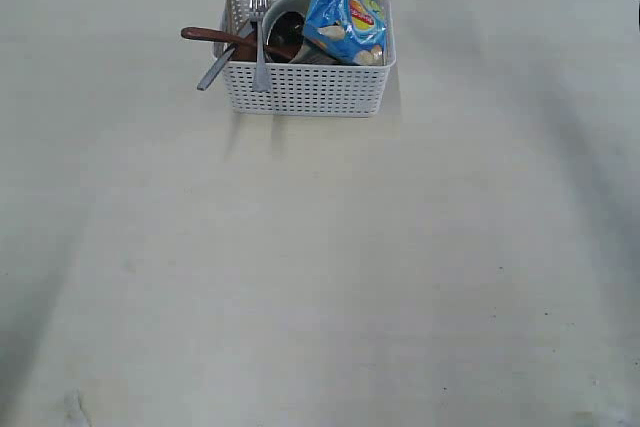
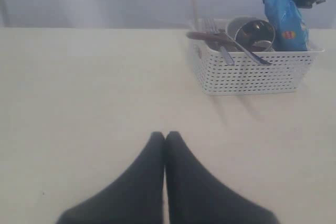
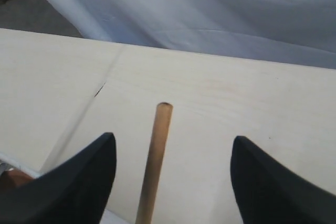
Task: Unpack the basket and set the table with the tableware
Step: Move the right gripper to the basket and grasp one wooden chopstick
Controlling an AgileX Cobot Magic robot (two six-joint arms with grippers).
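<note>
Lower frame: bare pale beige tabletop point(image 1: 320, 297), with the left gripper point(image 2: 165, 140) over it, pinched shut and empty. Upper centre: white perforated plastic basket point(image 1: 305, 92), fully loaded. Right gripper point(image 3: 173, 139) spread wide astride an upright wooden chopstick point(image 3: 157, 150), not touching. Risk: closing off-centre tips the chopstick or nudges the blue snack bag point(image 1: 345, 12).

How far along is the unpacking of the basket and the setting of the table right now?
Done: nothing yet; the table bears only the full basket. In hand: the right gripper, open, straddles the top of an upright chopstick without clamping it; the left gripper is shut, away from the basket. Left: fork, knife, wooden spoon and steel cup all need laying out.
</note>
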